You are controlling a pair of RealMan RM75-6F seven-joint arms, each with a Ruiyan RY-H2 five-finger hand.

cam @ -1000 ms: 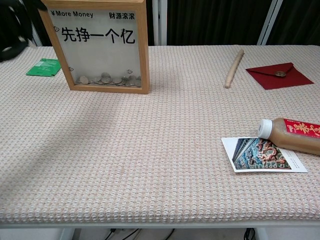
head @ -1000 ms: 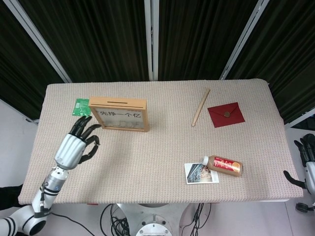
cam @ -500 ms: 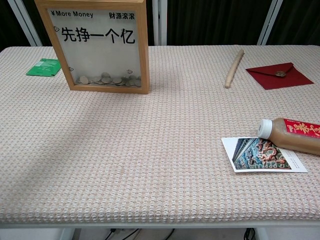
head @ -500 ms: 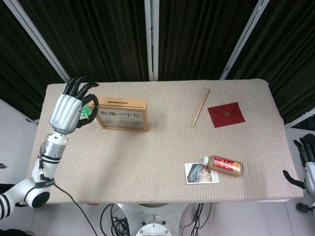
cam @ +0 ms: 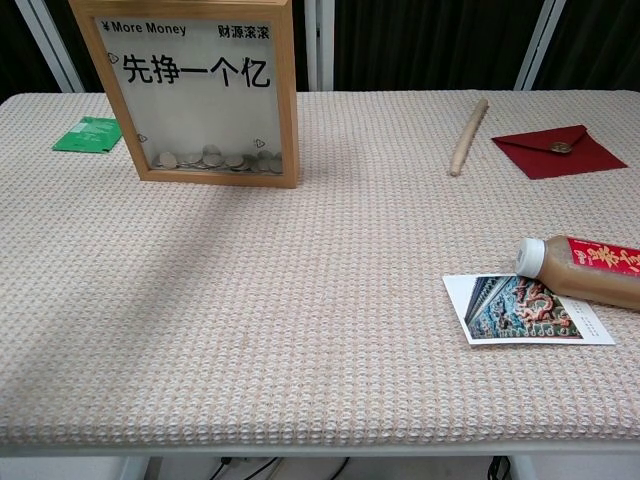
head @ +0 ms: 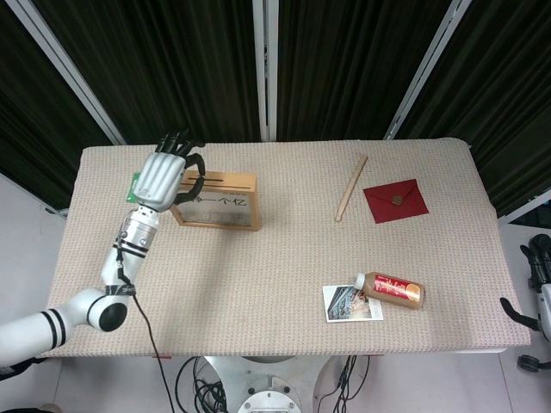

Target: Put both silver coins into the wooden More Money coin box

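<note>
I hold my left hand (head: pixel 169 175) above the box (head: pixel 215 200) at its left end, fingers curled over the top slot for a drop; whether they pinch a coin I cannot tell. Coins (cam: pixel 215 159) lie inside the box.

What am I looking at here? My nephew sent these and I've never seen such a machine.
It is a two-armed robot with human-like hands at a table. One picture looks down from its head, the other looks out from its chest. Its left hand hangs above the left end of the wooden coin box, fingers curled; whether they hold anything cannot be seen. The right hand waits off the table's edge. Also there: a green packet, wooden stick, red envelope, bottle and postcard.
</note>
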